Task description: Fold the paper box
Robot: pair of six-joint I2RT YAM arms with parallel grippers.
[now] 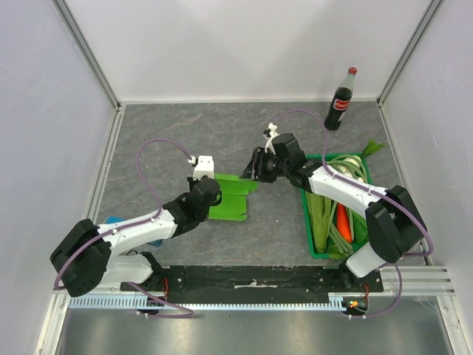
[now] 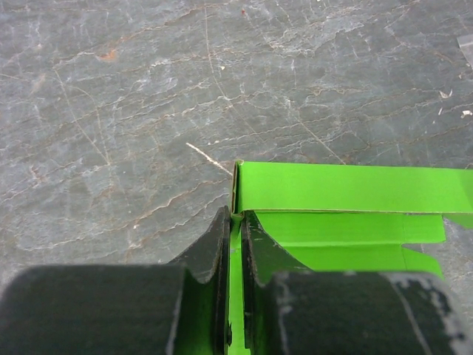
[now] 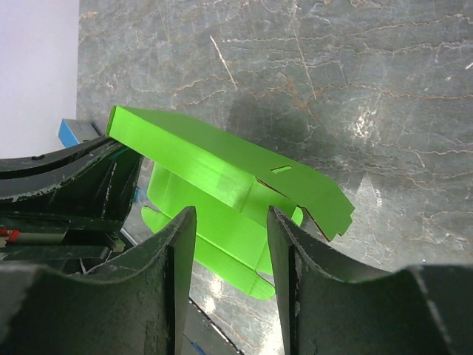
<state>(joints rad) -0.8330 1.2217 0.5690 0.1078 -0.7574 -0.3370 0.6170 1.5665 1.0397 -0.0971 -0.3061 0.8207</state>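
- Left claw [image 2: 235, 222] clamped on paper box [image 2: 347, 188] edge; card running rightward from it, long axis crosswise.
- Right claw [image 3: 230, 214] held apart, nearer the raised flap, just ahead between its fingers.
- Flat grey tabletop [image 1: 185, 133] beneath; crate [image 1: 307, 229] to the right of right claw.

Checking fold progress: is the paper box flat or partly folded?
Partly folded: one paper box panel is raised over flat flaps, edge pinched in the left claw.

Paper box [image 1: 230, 201] held above table [image 1: 185, 126]; crate [image 1: 325, 255] to its right; bottle [image 1: 341, 103] behind crate
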